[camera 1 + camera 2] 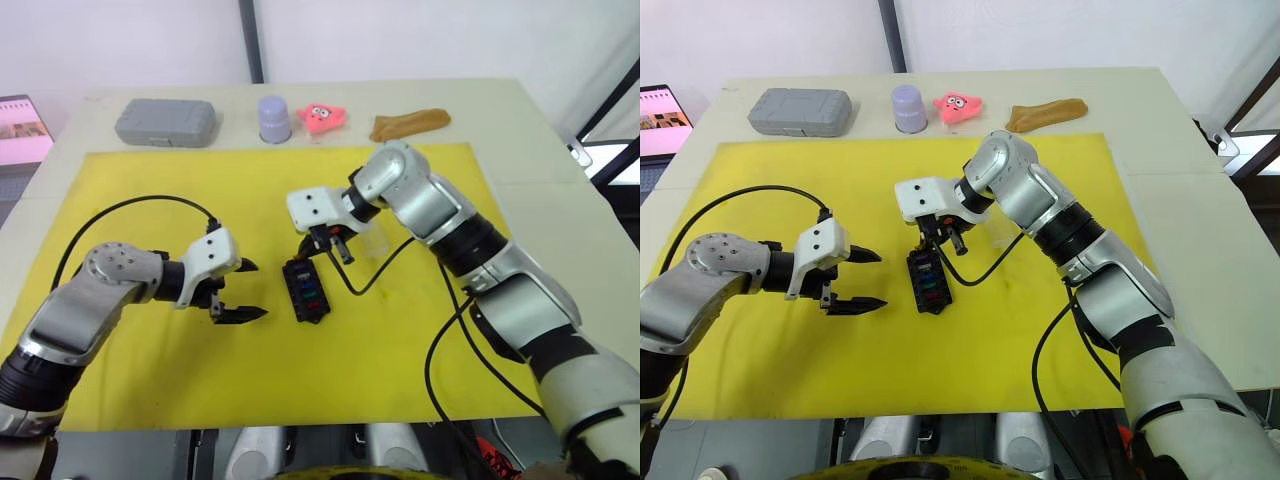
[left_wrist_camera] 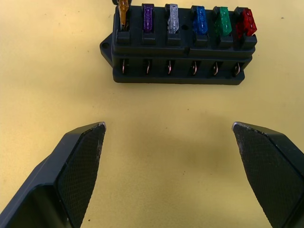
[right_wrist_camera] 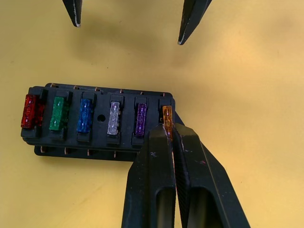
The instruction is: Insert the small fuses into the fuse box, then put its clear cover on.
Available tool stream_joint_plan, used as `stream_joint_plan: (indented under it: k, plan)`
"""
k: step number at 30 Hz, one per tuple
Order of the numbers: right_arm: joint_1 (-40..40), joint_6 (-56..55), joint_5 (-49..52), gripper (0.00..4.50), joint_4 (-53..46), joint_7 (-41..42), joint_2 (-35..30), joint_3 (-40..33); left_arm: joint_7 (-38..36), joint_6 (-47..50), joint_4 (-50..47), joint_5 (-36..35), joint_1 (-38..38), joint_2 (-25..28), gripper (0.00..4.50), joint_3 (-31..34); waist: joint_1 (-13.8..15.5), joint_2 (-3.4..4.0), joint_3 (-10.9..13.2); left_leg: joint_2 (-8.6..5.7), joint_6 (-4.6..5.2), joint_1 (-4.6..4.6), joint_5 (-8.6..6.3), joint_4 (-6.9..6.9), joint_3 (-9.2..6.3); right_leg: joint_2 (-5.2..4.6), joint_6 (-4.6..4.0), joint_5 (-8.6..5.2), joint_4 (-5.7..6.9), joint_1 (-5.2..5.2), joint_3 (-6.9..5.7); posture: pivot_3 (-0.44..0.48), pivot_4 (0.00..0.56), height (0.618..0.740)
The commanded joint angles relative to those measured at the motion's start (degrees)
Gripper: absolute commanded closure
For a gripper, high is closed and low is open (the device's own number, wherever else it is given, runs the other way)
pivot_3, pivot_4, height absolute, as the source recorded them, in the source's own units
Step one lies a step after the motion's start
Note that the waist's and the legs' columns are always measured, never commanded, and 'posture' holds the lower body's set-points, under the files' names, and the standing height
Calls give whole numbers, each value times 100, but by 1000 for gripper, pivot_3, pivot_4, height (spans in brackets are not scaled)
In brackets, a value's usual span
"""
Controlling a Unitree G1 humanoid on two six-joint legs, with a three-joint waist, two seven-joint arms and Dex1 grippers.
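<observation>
The black fuse box (image 1: 305, 292) lies mid-mat. Red, green, blue, clear-grey and purple small fuses (image 3: 84, 115) stand in one row of its slots. My right gripper (image 3: 172, 130) is shut on the orange fuse (image 3: 167, 115), holding it at the end slot beside the purple one. My left gripper (image 1: 258, 290) hovers open just left of the box, pointing at it, with nothing between its fingers (image 2: 80, 166). A faint transparent shape, apparently the clear cover (image 1: 378, 240), lies on the mat just right of the right gripper.
The yellow mat (image 1: 400, 380) covers most of the table. Along the back edge sit a grey case (image 1: 166, 122), a lilac cup (image 1: 274, 118), a pink star toy (image 1: 322, 117) and a brown object (image 1: 410, 123). Black cables loop over the mat by each arm.
</observation>
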Motion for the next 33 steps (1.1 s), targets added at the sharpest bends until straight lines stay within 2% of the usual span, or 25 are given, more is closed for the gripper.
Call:
stream_joint_plan:
  k: [1,33]
  plan:
    - [-120,-21,-56,4500,13,19,59,-114,24,7,-139,-32,-90,-4,22,127,0,0,0,0,0,0,0,0,0,0,0,0,0,0,0,0,150,731]
    - [-133,62,-264,4500,-7,129,107,-59,102,2,-130,-41,-112,-63,22,134,-1,0,0,0,-1,-1,1,0,0,0,0,0,1,-2,0,0,150,731]
